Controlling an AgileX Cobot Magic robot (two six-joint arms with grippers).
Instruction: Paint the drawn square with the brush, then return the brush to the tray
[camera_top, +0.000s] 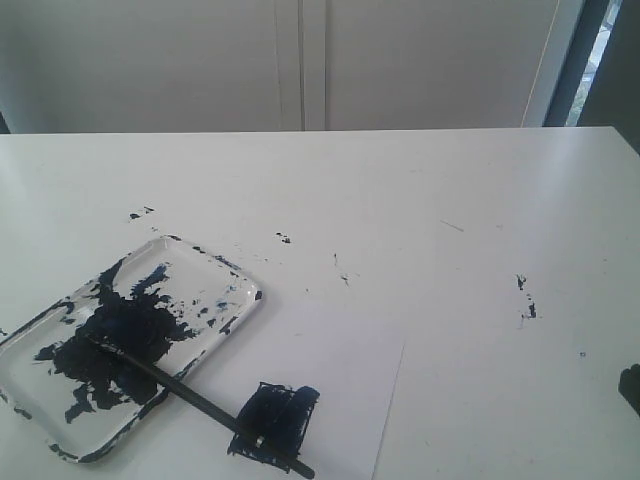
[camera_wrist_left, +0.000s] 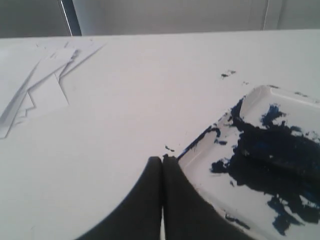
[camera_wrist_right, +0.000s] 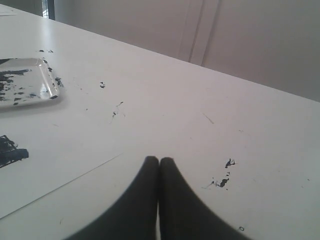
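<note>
Light, stiff, thin brush (camera_top: 190, 395) — likely paint-slick — spans the tray (camera_top: 240, 285) rim and drawn square (camera_top: 280, 410) by the table's (camera_top: 450, 180) near edge; pinch mid-shaft. Left gripper (camera_wrist_left: 161, 161) and right gripper (camera_wrist_right: 159, 161) — both closed, empty.

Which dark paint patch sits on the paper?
The filled square under the brush; the big blotch is in the tray, the rest are specks on the table.

Clear tray (camera_top: 200, 268) blotched dark blue; black brush (camera_top: 200, 404); square (camera_top: 275, 410) smeared dark blue; white paper (camera_top: 350, 370).
</note>
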